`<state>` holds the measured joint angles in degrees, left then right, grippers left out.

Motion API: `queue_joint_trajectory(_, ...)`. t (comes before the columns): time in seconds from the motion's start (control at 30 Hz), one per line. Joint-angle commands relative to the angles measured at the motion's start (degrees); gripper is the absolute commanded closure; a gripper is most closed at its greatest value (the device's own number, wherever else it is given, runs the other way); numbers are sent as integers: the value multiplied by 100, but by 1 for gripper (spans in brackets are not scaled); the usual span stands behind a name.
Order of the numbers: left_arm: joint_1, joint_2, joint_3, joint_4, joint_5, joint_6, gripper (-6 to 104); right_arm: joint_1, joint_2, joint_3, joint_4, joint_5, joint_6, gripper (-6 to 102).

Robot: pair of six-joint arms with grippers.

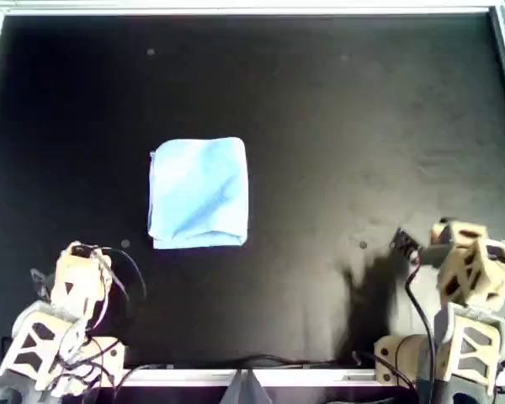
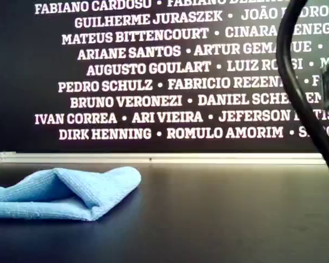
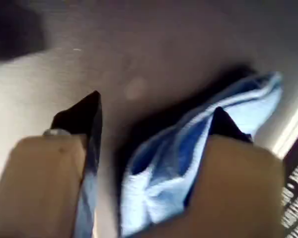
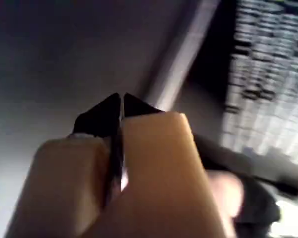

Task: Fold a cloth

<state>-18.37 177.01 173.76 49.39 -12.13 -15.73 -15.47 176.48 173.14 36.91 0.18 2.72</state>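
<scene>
Jaws parted and empty on the left gripper (image 3: 154, 116), closed on the right gripper (image 4: 121, 106), both clear of the cloth (image 1: 199, 193), which lies folded, apparently finished.

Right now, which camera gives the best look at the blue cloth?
The overhead view: the whole folded cloth shows, unobstructed. The exterior view shows it side-on, cut off at its left edge. The left wrist view sees it blurred behind the open left pincer. The right wrist view misses it.
</scene>
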Motion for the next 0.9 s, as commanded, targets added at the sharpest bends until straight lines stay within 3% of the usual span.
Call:
queue_joint_trajectory(0.0, 79, 62, -26, 35, 26, -9, 21, 26, 246, 79, 615, -53, 70, 94)
queue_joint_trajectory(0.17, 88, 62, -26, 35, 26, -9, 21, 53, 229, 79, 949, -62, 70, 94)
queue_joint_trajectory(0.33, 97, 62, -26, 35, 18, 0, 21, 114, 220, 79, 1187, -316, 70, 94)
queue_joint_trajectory(0.5, 352, 62, -26, 35, -290, 0, 21, 114, 220, 79, 1187, -211, 79, 94)
queue_joint_trajectory(0.6, 352, 70, -18, 35, -439, 0, 21, 114, 193, 79, 1187, 26, 79, 94)
queue_joint_trajectory(0.73, 352, 70, -18, 35, -439, 0, 21, 158, 167, 79, 1160, 439, 79, 94)
queue_joint_trajectory(0.87, 360, 70, -18, 35, -439, 0, 21, 457, 167, 79, 1160, 650, 79, 94)
